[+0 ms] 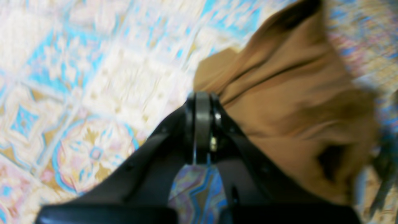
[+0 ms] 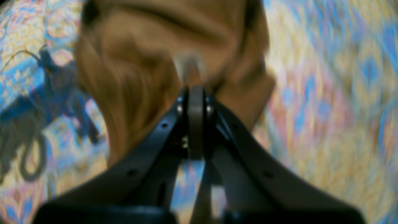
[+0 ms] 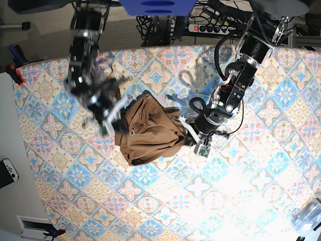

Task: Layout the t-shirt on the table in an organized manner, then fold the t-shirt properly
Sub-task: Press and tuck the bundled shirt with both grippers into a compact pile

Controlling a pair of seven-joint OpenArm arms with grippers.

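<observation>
the t-shirt (image 3: 149,129) is a soft tan-brown bundle, creased and bunched, strung between the two arms near the middle of the table (image 3: 241,191). the table wears a cloth of pastel blue, pink and cream diamond tiles with flower shapes. the left gripper (image 1: 202,95), black and hard-edged, has its jaws pressed together, pinching a gathered fold at one edge of the shirt; deep wrinkles fan out from that pinch. the right gripper (image 2: 196,88) is likewise clamped tight on the opposite edge, cloth rumpled above it. both close views are blurred, so fine weave cannot be made out.
</observation>
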